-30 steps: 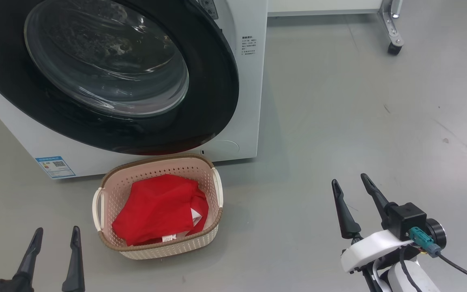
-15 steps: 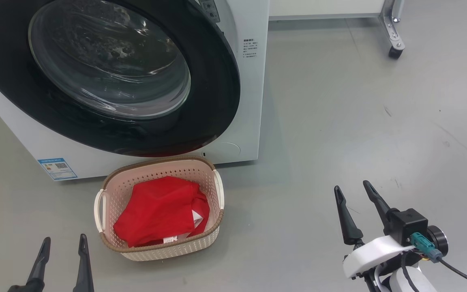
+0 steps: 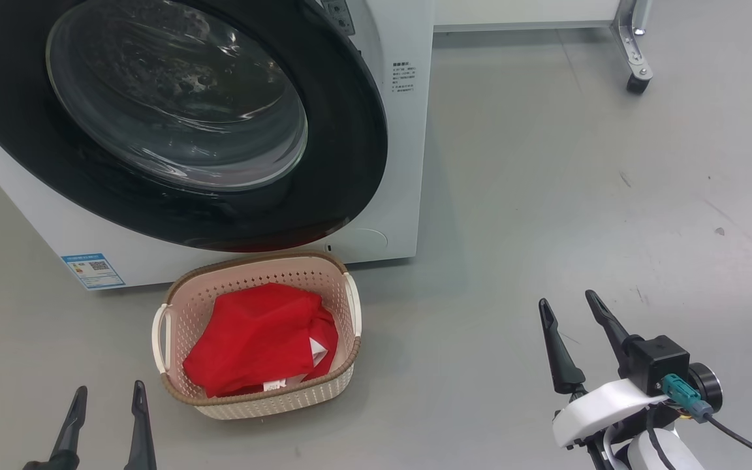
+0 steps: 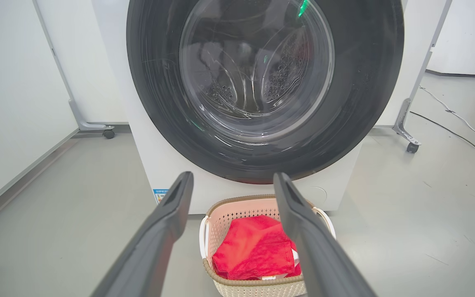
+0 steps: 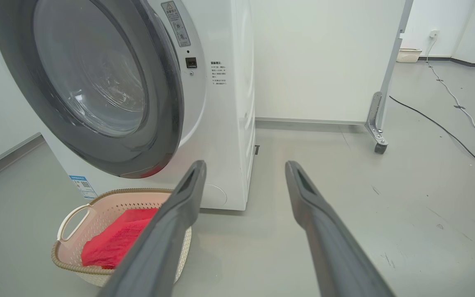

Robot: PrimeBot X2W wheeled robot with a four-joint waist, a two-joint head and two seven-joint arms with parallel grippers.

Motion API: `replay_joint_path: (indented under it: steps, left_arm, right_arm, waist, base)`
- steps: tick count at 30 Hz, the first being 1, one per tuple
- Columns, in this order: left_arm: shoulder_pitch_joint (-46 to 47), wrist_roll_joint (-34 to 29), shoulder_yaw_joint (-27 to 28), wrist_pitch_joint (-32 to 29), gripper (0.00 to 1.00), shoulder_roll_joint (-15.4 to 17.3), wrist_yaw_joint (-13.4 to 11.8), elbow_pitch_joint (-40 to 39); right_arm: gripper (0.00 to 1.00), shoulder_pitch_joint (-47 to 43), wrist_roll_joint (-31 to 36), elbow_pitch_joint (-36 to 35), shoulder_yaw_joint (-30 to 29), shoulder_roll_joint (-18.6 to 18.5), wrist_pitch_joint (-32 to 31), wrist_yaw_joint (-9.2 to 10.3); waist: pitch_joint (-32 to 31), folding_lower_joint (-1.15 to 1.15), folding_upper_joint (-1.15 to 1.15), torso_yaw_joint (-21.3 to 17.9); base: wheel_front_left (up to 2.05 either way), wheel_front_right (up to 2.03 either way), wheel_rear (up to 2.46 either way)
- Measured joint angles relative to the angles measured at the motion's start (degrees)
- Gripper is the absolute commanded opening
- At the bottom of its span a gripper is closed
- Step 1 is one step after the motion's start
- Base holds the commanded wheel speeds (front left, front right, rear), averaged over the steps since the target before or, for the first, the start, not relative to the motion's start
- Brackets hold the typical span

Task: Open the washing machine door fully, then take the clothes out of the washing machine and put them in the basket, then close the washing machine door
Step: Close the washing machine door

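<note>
Although the washing machine door (image 3: 350, 130) looks shut, incomplete latching could swing it over the basket (image 3: 343, 380) of red clothes (image 3: 255, 339) just before the washing machine (image 3: 405, 163); left gripper (image 3: 109, 388) and right gripper (image 3: 566, 298) both wide, empty.

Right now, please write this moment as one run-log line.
clothes in basket | washing machine door across opening, latching unclear | left gripper open, empty | right gripper open, empty

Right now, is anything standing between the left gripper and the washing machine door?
Only the basket, holding the clothes, sits on the floor below the washing machine door, ahead of the left gripper. Above the basket the way to the door looks open.
</note>
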State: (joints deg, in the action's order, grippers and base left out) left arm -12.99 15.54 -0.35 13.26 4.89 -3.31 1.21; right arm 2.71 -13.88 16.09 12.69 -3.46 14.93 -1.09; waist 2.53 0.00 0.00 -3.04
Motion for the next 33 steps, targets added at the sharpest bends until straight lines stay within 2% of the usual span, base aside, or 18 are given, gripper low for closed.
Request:
replay_joint_path:
  steps: [4, 5, 6, 7, 19, 26, 33]
  left_arm:
    - [0.1, 0.0, -0.2, 0.0, 1.0, -0.1, 0.0, 0.2]
    - [0.1, 0.0, -0.2, 0.0, 1.0, -0.1, 0.0, 0.2]
    - [0.1, 0.0, -0.2, 0.0, 1.0, -0.1, -0.2, 0.3]
    - [0.1, 0.0, -0.2, 0.4, 1.0, -0.1, -0.4, 0.4]
    - [1.0, -0.6, -1.3, 0.5, 1.0, -0.3, -0.4, 1.4]
    - [2.4, -1.0, -2.2, 0.5, 1.0, -0.5, -0.4, 1.5]
    - [4.1, -1.1, -3.5, 1.0, 1.0, -0.5, 0.2, 1.5]
  right_arm:
    - [1.0, 0.0, 0.0, 0.0, 0.0, 0.0, 0.0, -0.01]
    - [0.76, 0.0, 0.0, 0.0, 0.0, 0.0, 0.0, -0.01]
    - [0.26, 0.0, 0.0, 0.0, 0.0, 0.0, 0.0, -0.02]
    - [0.0, 0.0, 0.0, 0.0, -0.1, 0.0, 0.0, -0.03]
    - [0.0, 0.0, 0.0, 0.7, -0.4, 0.0, 0.0, -0.87]
    - [0.0, 1.0, 0.2, 1.3, -0.5, -0.3, 0.0, -1.8]
    - [0.0, 6.4, 0.2, 2.7, -0.3, -0.3, 0.0, -2.37]
  waist:
    - [-0.1, 0.0, 0.0, 0.1]
    - [-0.1, 0.0, 0.0, 0.1]
    - [-0.2, 0.0, 0.0, 0.1]
    - [-0.2, 0.0, 0.0, 0.1]
    - [-0.8, 0.0, 0.0, 0.8]
    - [-0.8, 0.0, 0.0, 2.7]
    - [-0.2, 0.0, 0.0, 5.3]
  base:
    - [0.0, 0.0, 0.0]
    - [0.0, 0.0, 0.0]
    - [0.0, 0.0, 0.0]
    - [0.0, 0.0, 0.0]
    - [0.0, 0.0, 0.0]
    - [0.0, 0.0, 0.0]
    - [0.0, 0.0, 0.0]
